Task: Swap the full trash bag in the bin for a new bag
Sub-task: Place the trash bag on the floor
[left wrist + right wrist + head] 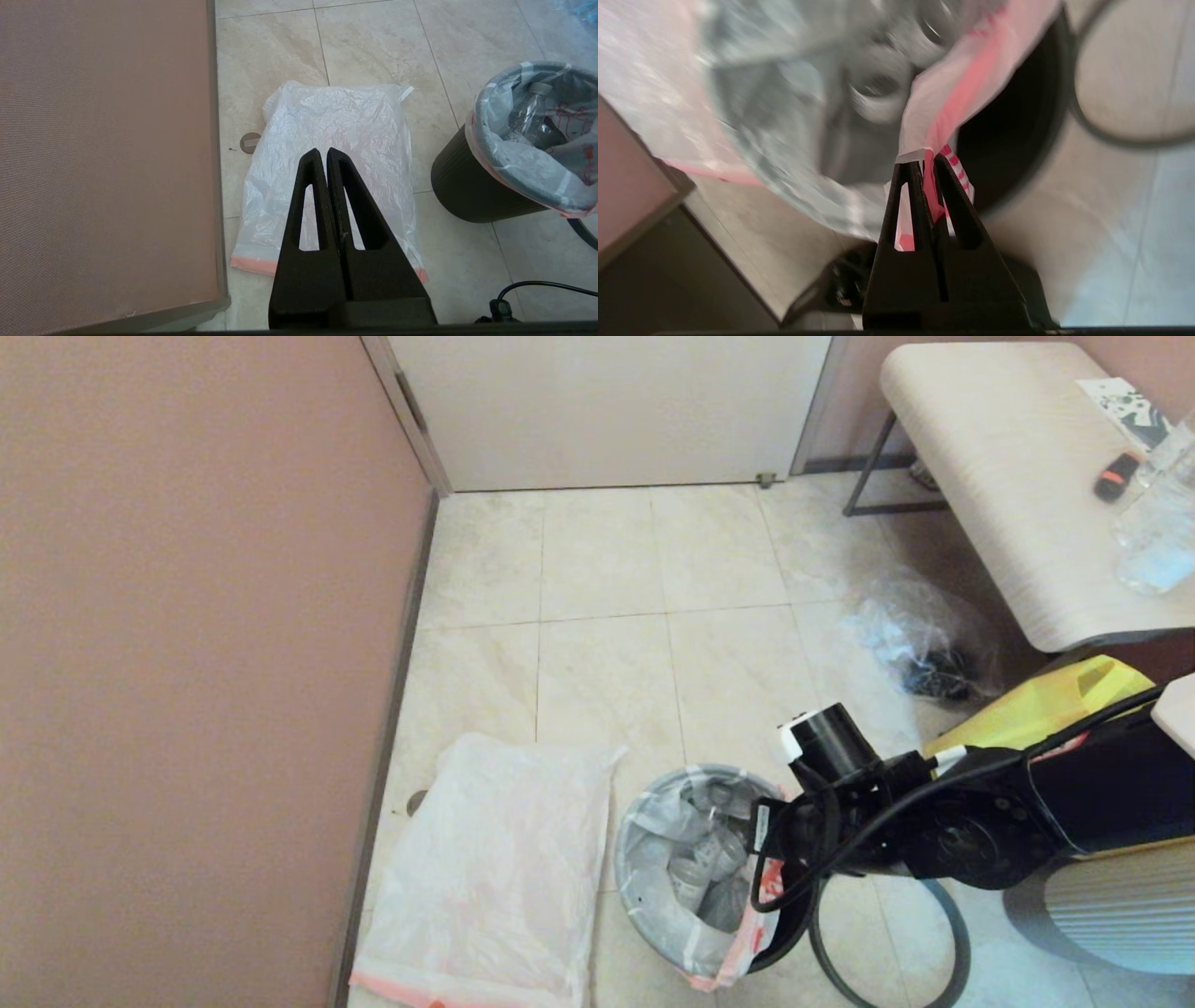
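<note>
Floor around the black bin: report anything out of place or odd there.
Nothing is spilled. The small round black plastic bin stands upright, its full white printed bag still inside, with the right claw shut on that bag's edge. The large white pink-banded plastic bag lies flat beside it. A clear plastic bag with dark contents lies crumpled under the bench.

right arm (980, 812) glossy black, a short black cylinder capped white near its wrist; black cables loop beneath; both wrists carry matte black tapered fingers (322, 186) with slotted cut-outs.

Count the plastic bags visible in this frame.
3: the full trash bag lining the bin, the new bag flat on the floor beside it, a clear bag near the bench.
</note>
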